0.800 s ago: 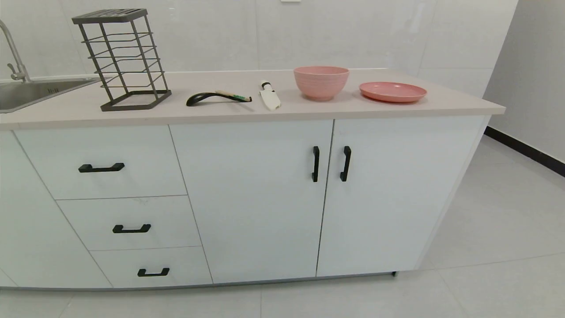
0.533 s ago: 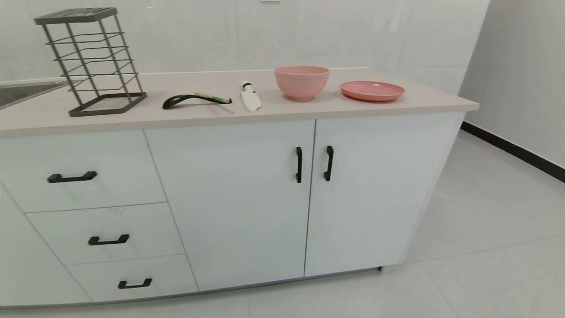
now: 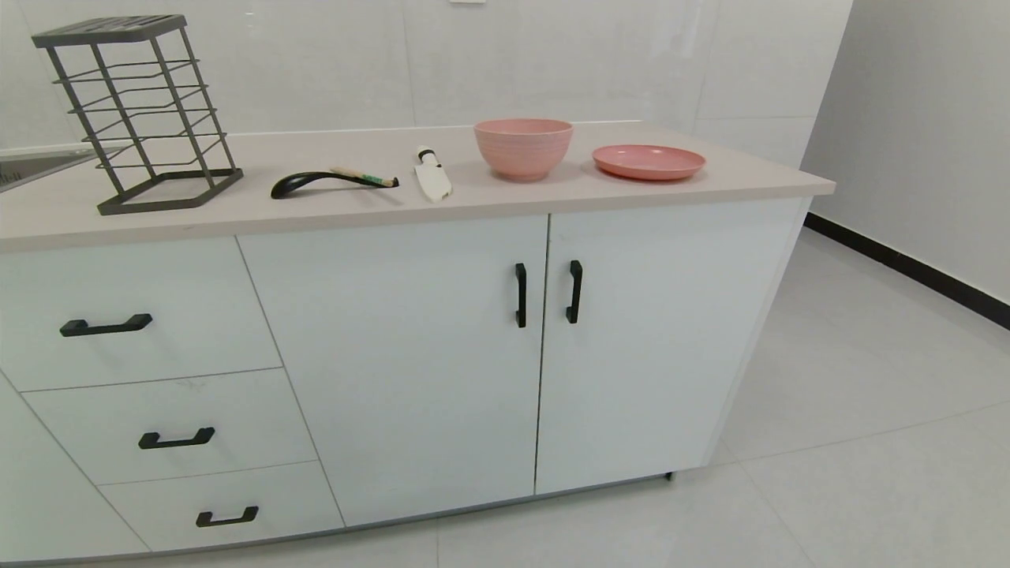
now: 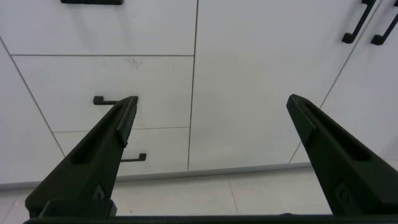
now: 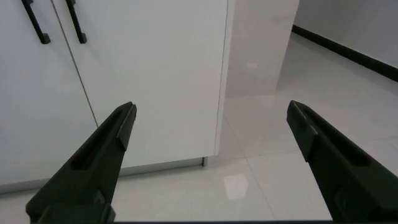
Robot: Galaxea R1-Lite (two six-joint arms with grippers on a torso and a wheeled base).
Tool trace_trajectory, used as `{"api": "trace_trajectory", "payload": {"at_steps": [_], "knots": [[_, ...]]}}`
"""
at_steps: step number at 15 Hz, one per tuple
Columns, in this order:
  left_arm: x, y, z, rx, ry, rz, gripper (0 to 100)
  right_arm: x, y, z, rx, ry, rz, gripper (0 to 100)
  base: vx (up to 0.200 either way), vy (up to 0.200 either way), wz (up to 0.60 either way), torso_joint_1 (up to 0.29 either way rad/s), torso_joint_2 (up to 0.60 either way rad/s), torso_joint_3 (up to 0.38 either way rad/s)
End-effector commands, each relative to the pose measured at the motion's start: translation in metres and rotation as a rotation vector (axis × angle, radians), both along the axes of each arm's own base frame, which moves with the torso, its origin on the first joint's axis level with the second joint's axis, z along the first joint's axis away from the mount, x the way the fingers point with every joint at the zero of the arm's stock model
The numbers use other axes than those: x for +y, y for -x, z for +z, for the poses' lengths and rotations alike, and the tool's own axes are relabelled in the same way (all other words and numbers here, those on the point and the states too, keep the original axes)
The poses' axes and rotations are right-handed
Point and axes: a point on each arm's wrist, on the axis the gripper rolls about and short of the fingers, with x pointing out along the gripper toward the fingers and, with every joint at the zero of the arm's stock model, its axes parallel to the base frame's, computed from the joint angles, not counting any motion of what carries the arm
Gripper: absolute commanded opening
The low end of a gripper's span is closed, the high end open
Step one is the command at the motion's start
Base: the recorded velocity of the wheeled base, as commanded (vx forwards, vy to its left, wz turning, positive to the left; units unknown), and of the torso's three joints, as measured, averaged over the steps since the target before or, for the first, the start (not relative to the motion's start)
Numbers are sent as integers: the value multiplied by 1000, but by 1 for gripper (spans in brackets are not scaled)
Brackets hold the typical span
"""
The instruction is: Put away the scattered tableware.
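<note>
Tableware sits in a row on the countertop (image 3: 237, 207). From the right: pink plate (image 3: 649, 161), then just left of it the pink bowl (image 3: 523, 148), upright. Further left lies a white knife (image 3: 432, 180), handle toward the wall. Next is a black spoon (image 3: 296, 185), with a thin wooden piece (image 3: 363, 176) at its handle; I cannot tell what it is. A black wire rack (image 3: 134, 114) stands at far left, well apart from the bowl.

Left gripper (image 4: 212, 102): jaws wide, holding nothing, facing the lower drawers (image 4: 99, 81). Right gripper (image 5: 211, 108): jaws wide, holding nothing, facing the right cabinet door (image 5: 155, 74) near the floor (image 5: 261, 162).
</note>
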Motion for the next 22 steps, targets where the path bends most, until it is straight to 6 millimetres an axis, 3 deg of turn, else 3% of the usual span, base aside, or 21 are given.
{"api": "trace_trajectory", "payload": {"at_steps": [1,2,4,6,8,11,15,20,22], "knots": [[0,0,0,1,0,-2,100,0,4,94,-125,1,40,100,0,0,0,0,0,0],[0,0,0,1,0,-2,100,2,-16,120,-47,20,203,100,0,0,0,0,0,0],[0,0,0,1,0,0,100,11,-61,105,193,126,397,100,0,0,0,0,0,0],[0,0,0,0,0,0,100,24,-110,112,287,194,468,100,0,0,0,0,0,0],[0,0,0,0,-6,1,100,34,-151,106,336,201,486,100,0,0,0,0,0,0],[0,0,0,1,-10,-5,100,49,-191,94,344,231,546,100,0,0,0,0,0,0],[-1,0,0,5,-72,-25,100,71,-217,78,335,268,705,100,0,0,0,0,0,0],[-1,0,0,4,-67,-26,100,100,-300,24,246,276,867,100,0,0,0,0,0,0],[-1,0,0,4,-67,-28,100,112,-335,19,206,281,896,100,0,0,0,0,0,0]]}}
